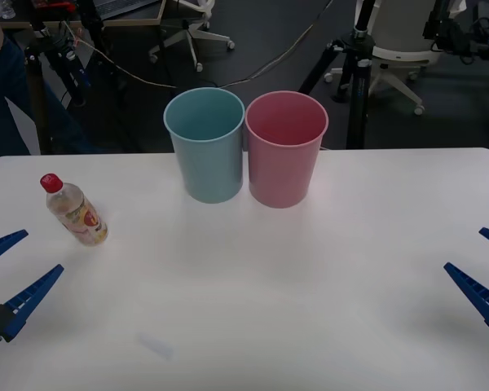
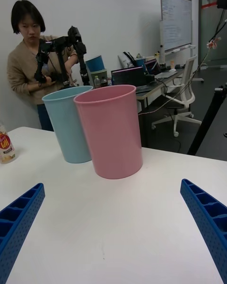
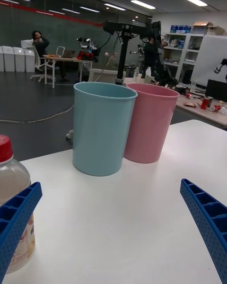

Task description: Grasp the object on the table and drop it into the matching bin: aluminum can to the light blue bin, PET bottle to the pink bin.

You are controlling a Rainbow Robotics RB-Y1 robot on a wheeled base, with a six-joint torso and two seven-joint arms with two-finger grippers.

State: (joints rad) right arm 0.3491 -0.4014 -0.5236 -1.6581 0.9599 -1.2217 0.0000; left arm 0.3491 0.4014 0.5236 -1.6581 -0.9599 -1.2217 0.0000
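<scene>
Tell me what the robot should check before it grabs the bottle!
1. Bottle standing upright on the table: ok.
2. Left claw open, near the bottle: ok.
3. Nothing between left claw and bottle: ok.
4. Pink bin upright, mouth open: ok.
5. Pink bin not mixed up with blue bin right beside it: ok, pink is on the robot's right.
6. Right claw open, off to the side: ok.

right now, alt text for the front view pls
A small red-capped PET bottle stands on the white table near the open left gripper, with light blue bin and pink bin behind; the right gripper is open too.
</scene>
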